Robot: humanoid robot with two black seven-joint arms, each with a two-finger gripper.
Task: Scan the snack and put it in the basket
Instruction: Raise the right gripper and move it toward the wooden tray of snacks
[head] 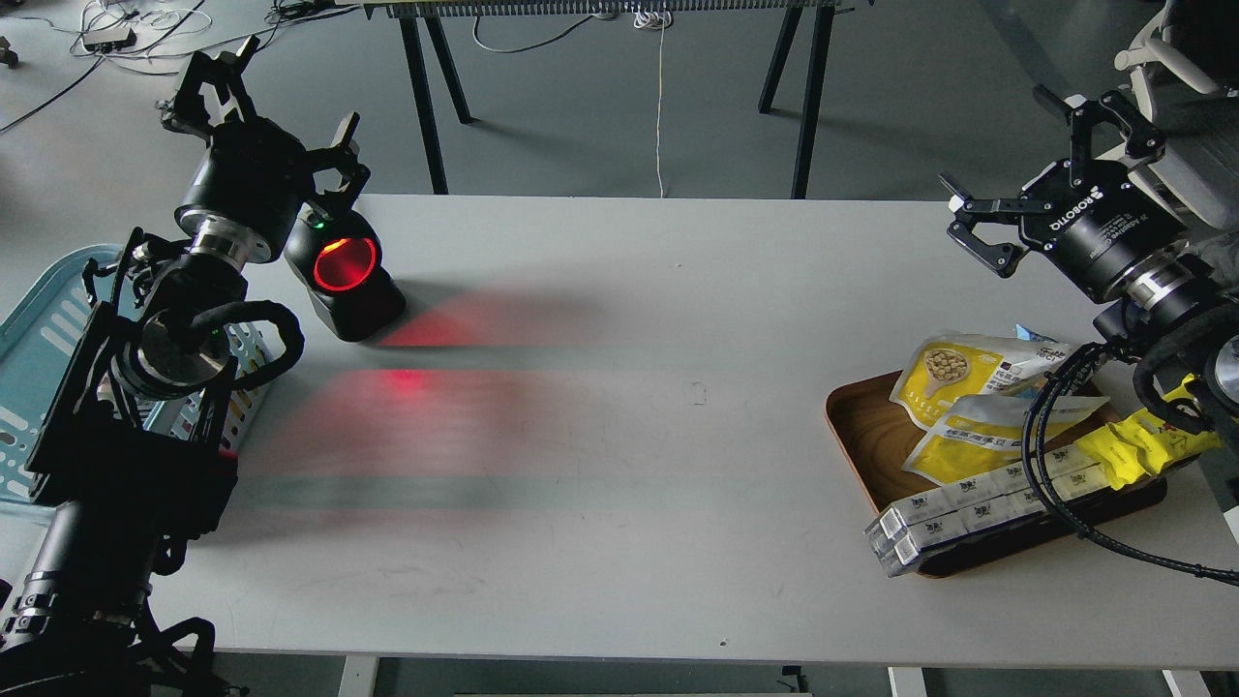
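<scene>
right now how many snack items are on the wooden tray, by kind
On the wooden tray, as far as the arm's cable lets me see:
yellow-and-white pouch with bean picture: 1
flat yellow-white pouch: 1
long yellow wrapper: 1
long white boxes: 2
blue-edged packet behind the pouches, mostly hidden: 1
Total: 6

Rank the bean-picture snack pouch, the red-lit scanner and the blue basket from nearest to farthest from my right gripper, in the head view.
From the right gripper:
1. Bean-picture snack pouch, on the wooden tray below it, right side of the table.
2. Red-lit scanner, far across the table to the left.
3. Blue basket, off the table's left edge, behind the left arm.
</scene>
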